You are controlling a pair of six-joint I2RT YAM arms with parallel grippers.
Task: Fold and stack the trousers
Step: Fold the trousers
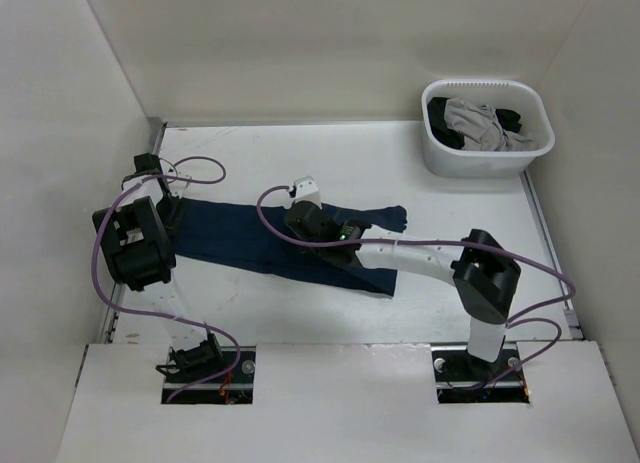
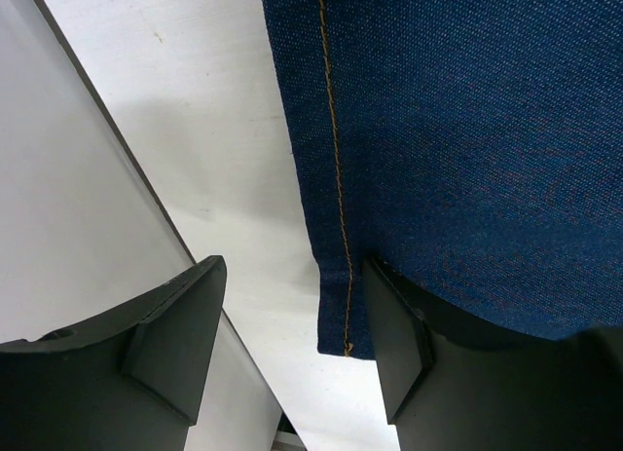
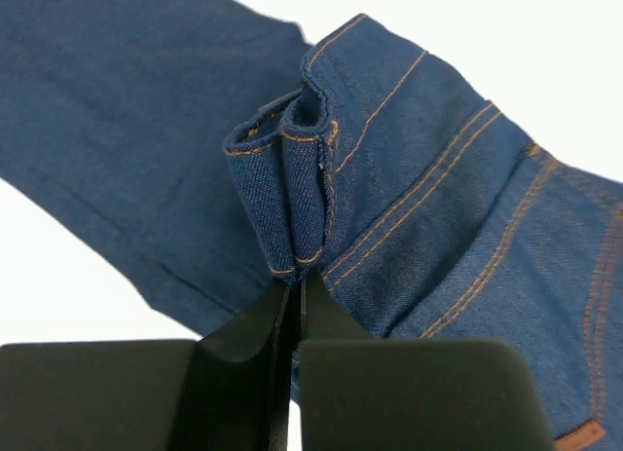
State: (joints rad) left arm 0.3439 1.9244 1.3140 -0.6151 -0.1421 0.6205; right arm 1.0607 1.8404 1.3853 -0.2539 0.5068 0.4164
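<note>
Trousers (image 1: pixel 240 245): spread flat across the middle of the table (image 1: pixel 330 153), one end close to the left wall; dark blue denim with orange stitching. Right gripper (image 1: pixel 300 215): sits over the middle of the cloth, reaching in from the right; in the right wrist view (image 3: pixel 292 290), squeezed together on a raised, doubled fold of denim (image 3: pixel 438 207) beside the waistband seams, the fold standing upright between the black fingertips (image 3: pixel 326 319); small tan patch (image 3: pixel 582 436) at the lower right of the cloth. Left gripper (image 1: pixel 172 211): hangs at the left end of the trousers, near the wall; in the left wrist view (image 2: pixel 282 344), spread apart and straddling a stitched corner of the denim (image 2: pixel 438 130), one finger (image 2: pixel 165 344) over bare table (image 2: pixel 195 100), the other over the cloth's edge, clasping nothing. At the far right corner, white basket (image 1: pixel 470 163) holding a light grey garment (image 1: pixel 475 118) and a black one (image 1: pixel 445 135), well apart from the trousers.
</note>
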